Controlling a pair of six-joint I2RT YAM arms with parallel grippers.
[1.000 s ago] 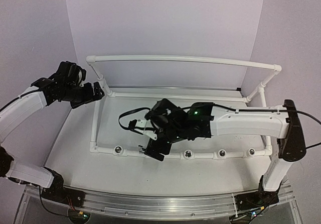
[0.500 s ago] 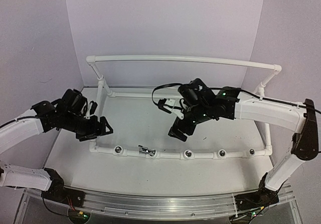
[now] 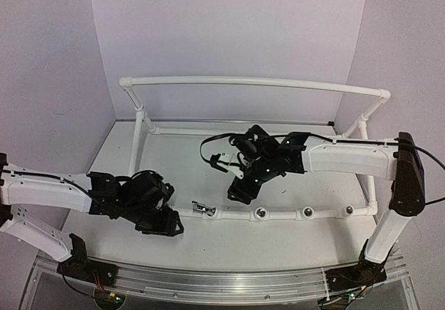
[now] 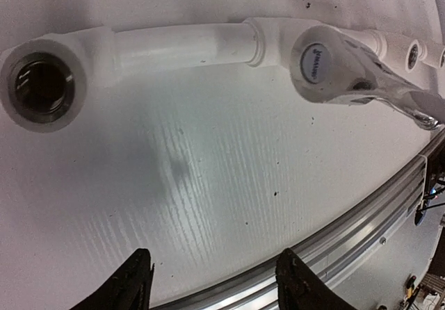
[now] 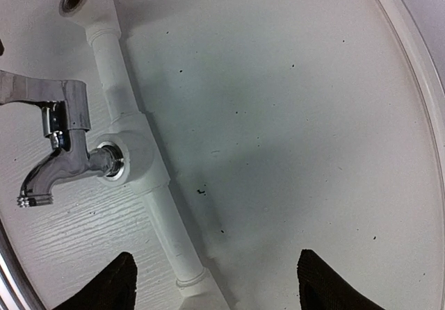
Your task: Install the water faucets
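Note:
One silvery water faucet point(image 3: 203, 208) stands screwed into the front rail of the white pipe frame point(image 3: 257, 82), spout toward the near edge. The left wrist view shows this faucet point(image 4: 348, 74) to the right of an empty socket point(image 4: 43, 87). In the right wrist view the faucet point(image 5: 59, 157) sits in its socket on the pipe point(image 5: 111, 67). My left gripper point(image 3: 167, 223) hovers low in front of the rail, left of the faucet, open point(image 4: 215, 286) and empty. My right gripper point(image 3: 236, 192) hangs just behind the rail, right of the faucet, open point(image 5: 212, 286) and empty.
Empty dark-centred sockets line the front rail point(image 3: 164, 206), point(image 3: 261, 213), point(image 3: 306, 212), point(image 3: 348, 210). The frame's raised back rail and corner posts enclose the white table point(image 3: 188, 164). A metal strip point(image 3: 229, 279) runs along the near table edge, close under my left gripper.
My left arm swung from the frame's far left post down to the front of the rail. My right gripper left the faucet, lifted back, then came down again near the rail.

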